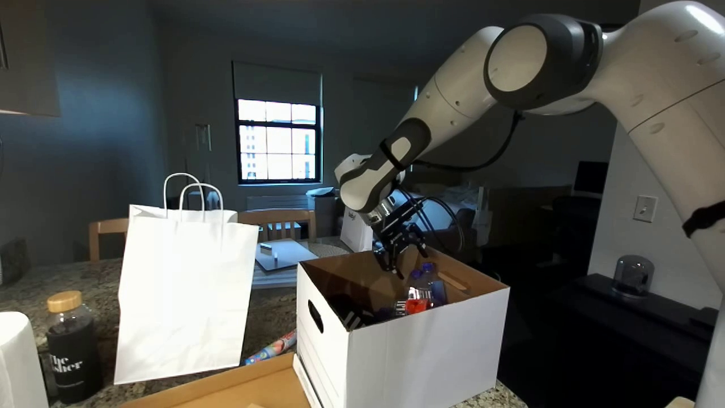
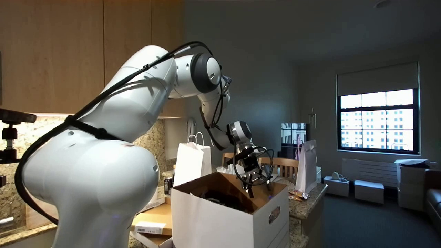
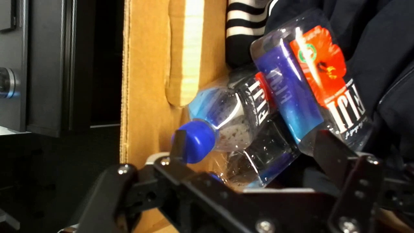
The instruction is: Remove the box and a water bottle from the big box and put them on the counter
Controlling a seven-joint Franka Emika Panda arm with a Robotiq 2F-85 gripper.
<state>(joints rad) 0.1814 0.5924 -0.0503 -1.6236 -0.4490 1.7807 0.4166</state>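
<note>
Above the open big box [image 1: 419, 362] my gripper [image 1: 409, 263] points downward, its fingertips around rim height. In the wrist view the gripper [image 3: 252, 144] is open, jaws wide apart, nothing held between them. A water bottle [image 3: 233, 113] with a blue cap leans against the carton's inner wall; the left fingertip overlaps its cap in this view, and contact cannot be told. Another bottle [image 3: 310, 77] with a red flower label lies across it, and a clear one [image 3: 258, 155] shows beneath, partly hidden. The smaller box is beside the carton. The speckled stone counter [image 2: 306, 205] supports the carton.
Dark clothing [image 3: 372, 58] with white stripes fills part of the carton. Beside the carton are a white paper bag [image 1: 187, 294], a dark jar [image 1: 72, 357] and a cardboard tray [image 1: 249, 385]. Another bag [image 2: 306, 168] stands near the far counter edge.
</note>
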